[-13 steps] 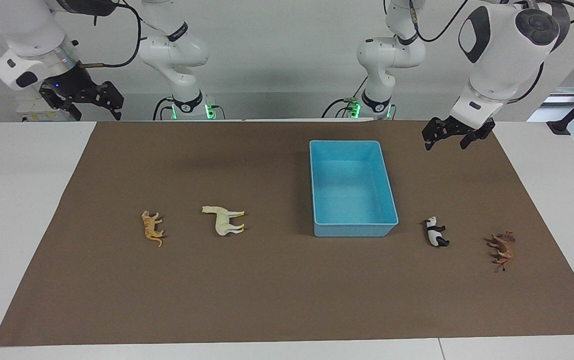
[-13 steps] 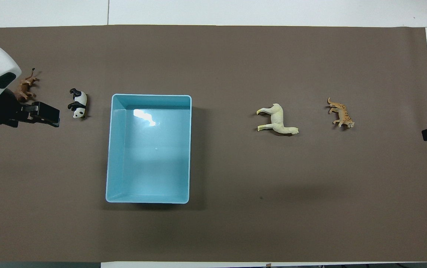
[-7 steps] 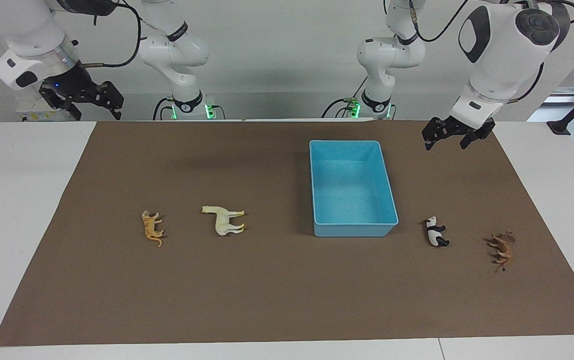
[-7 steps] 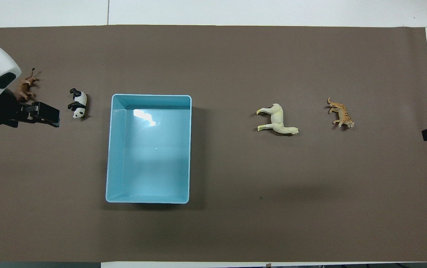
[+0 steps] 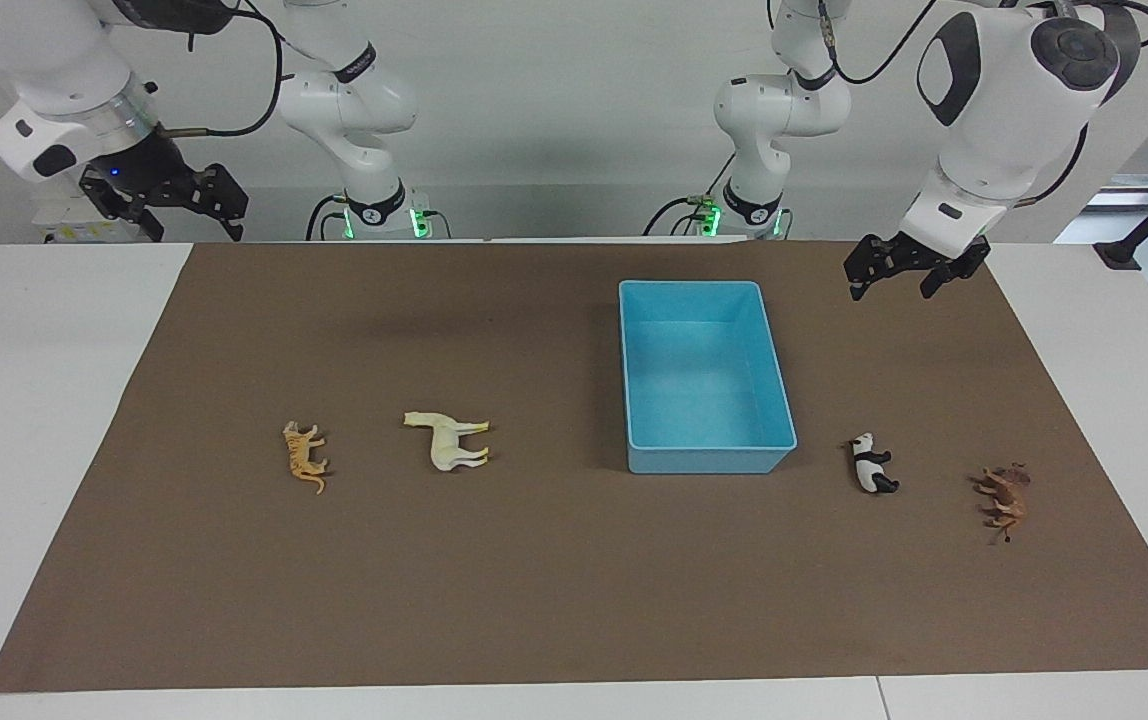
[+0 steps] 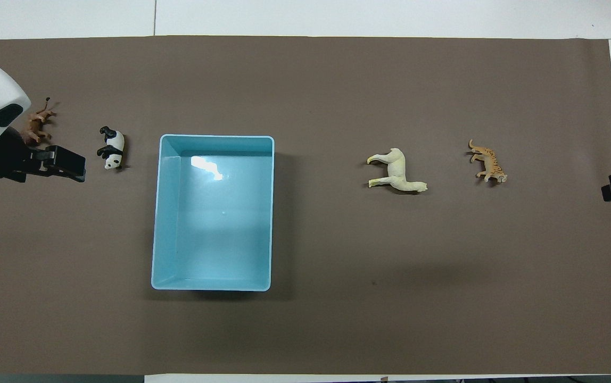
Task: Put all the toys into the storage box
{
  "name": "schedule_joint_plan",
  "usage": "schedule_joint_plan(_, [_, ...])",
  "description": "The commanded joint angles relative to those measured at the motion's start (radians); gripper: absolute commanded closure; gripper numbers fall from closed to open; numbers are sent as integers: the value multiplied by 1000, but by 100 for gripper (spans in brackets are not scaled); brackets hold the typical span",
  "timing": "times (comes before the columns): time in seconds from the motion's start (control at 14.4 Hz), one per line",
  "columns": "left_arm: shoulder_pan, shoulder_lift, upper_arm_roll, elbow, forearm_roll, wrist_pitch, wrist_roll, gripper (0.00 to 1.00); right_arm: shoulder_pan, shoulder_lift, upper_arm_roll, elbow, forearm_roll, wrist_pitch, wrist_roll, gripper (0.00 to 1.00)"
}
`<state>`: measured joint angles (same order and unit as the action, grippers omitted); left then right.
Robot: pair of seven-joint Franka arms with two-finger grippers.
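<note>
Two fixed high cameras, set half a turn apart over one table.

The facing camera sits high across the table and looks back at the two white robot arms, taking in the wall, both bases and the whole brown rectangular paper mat (image 5: 554,580) from some way off. The overhead camera hangs above the robots' end, looking forward and steeply down, closer in, so the mat (image 6: 337,330) nearly fills its picture. Both share the mat and the light-blue rectangular plastic storage box (image 5: 634,380) (image 6: 157,223), which lies toward the left arm's end in each, mirrored between the views.
</note>
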<state>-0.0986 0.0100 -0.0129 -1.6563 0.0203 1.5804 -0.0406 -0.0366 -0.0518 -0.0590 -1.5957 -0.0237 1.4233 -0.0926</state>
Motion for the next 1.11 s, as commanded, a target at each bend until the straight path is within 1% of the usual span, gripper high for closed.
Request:
schedule_joint_plan(0.0, [-7, -18, 1, -14, -11, -10, 2, 0, -8, -20, 5, -124, 13, 127, -57, 0])
schedule_joint_plan(0.14, [5, -22, 1, -31, -11, 12, 5, 0, -6, 13, 5, -186, 13, 236, -133, 0])
schedule_joint_plan(0.28, [25, -30, 1, -75, -11, 120, 4, 0, -6, 94, 7, -190, 13, 296, -177, 0])
schedule_joint_plan(0.35, [34, -41, 1, -118, -11, 178, -1, 0, -6, 139, 7, -191, 13, 359, -221, 0])
schedule_joint_plan(0.42, [39, -41, 2, -149, -11, 273, 1, 0, -6, 174, 5, -208, 11, 424, -266, 0])
schedule_joint_plan(0.49, [68, -21, 2, -163, -13, 352, -2, 0, -6, 200, 5, -226, 11, 477, -294, 0])
schedule_joint_plan(0.63, [102, 76, 1, -157, -11, 424, 10, 0, -5, 225, 5, -282, 11, 583, -320, 0])
schedule_joint_plan(0.7, [111, 125, 1, -163, -11, 502, 11, 0, -3, 240, 7, -312, 11, 645, -335, 0])
schedule_joint_plan(0.77, [119, 174, 1, -160, -8, 553, 14, 0, 0, 254, 7, -323, 11, 679, -337, 0])
schedule_joint_plan(0.83, [117, 214, 1, -161, -5, 607, 13, 0, 27, 274, 7, -323, 11, 692, -337, 0])
schedule_joint_plan(0.9, [120, 244, 1, -168, -6, 656, 11, 0, 40, 294, 7, -323, 11, 707, -337, 0])
schedule_joint_plan(1.04, [128, 321, 2, -165, -3, 703, 19, 0, 43, 334, 7, -331, 11, 759, -346, 0])
